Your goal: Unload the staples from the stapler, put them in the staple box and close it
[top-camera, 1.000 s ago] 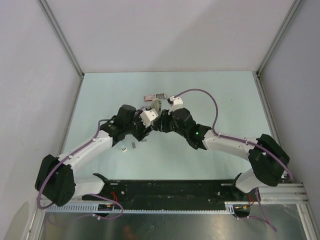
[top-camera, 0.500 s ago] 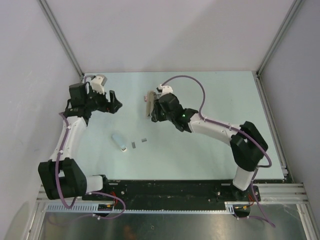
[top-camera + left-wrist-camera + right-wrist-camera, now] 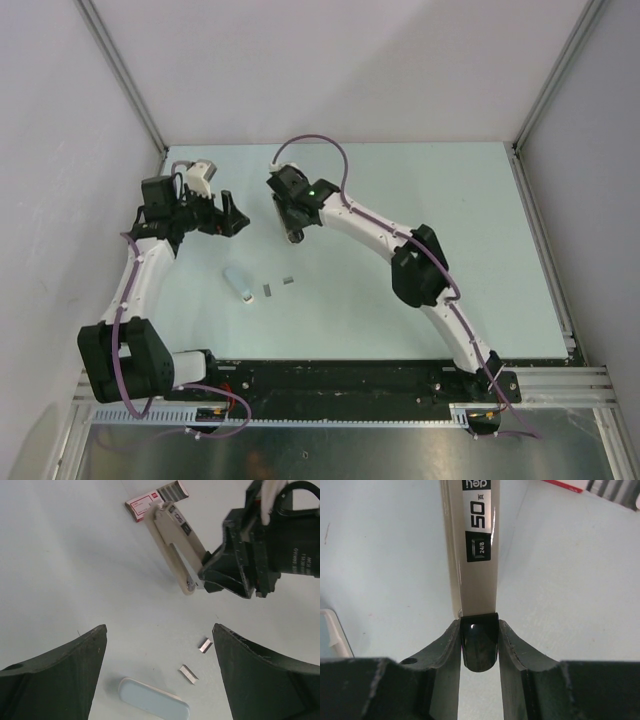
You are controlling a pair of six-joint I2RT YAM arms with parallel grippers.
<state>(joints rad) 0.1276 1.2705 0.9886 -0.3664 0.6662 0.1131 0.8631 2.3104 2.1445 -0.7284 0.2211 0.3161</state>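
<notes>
Below, pale mint table [image 3: 480,200], grey walls [image 3: 350,70].

One beige stapler [image 3: 172,545], two short strips of staples [image 3: 205,645], one red-and-white box [image 3: 150,502], and one pale-blue oblong piece [image 3: 152,705].

place: robot lab cell | evidence: white walls [image 3: 350,60], aluminium frame [image 3: 121,70]

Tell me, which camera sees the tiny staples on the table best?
The left wrist view: the staples show as two clear, separate grey strips. The top view shows them only as tiny specks; the right wrist view does not show them.
</notes>
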